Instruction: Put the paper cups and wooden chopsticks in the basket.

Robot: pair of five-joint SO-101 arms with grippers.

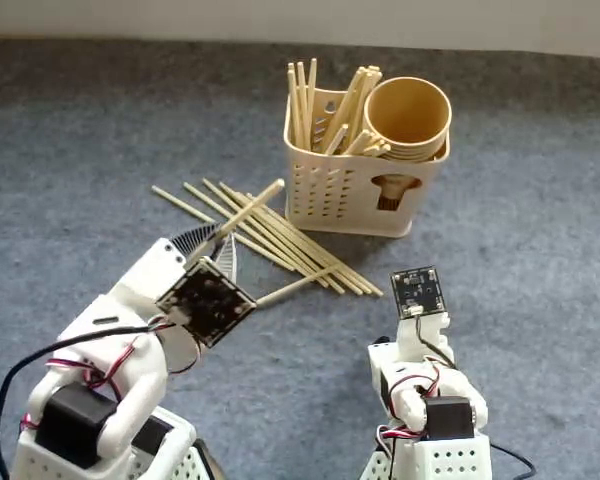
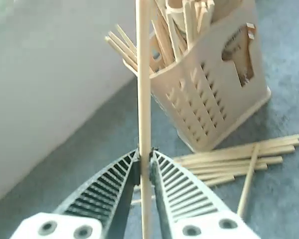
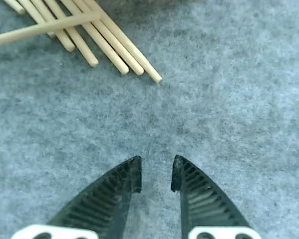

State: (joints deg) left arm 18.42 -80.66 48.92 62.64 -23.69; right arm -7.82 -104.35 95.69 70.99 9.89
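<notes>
My left gripper [image 2: 145, 154] is shut on one wooden chopstick [image 2: 142, 74], which it holds off the carpet, pointing towards the basket [image 2: 214, 99]. In the high view that chopstick [image 1: 245, 213] slants up from the left gripper [image 1: 218, 243] towards the cream basket [image 1: 350, 190]. The basket holds stacked paper cups [image 1: 408, 115] and several upright chopsticks [image 1: 305, 95]. Several more chopsticks [image 1: 270, 235] lie fanned on the carpet in front of the basket. My right gripper [image 3: 156, 172] is slightly open over bare carpet, a short way from the pile's ends [image 3: 114, 50].
One loose chopstick [image 1: 295, 285] lies across the pile's near end, also seen as a crossing stick [image 3: 45, 29]. The right arm [image 1: 417, 290] stands right of the pile. Grey carpet [image 1: 540, 260] covers the table, and a pale wall runs along the back.
</notes>
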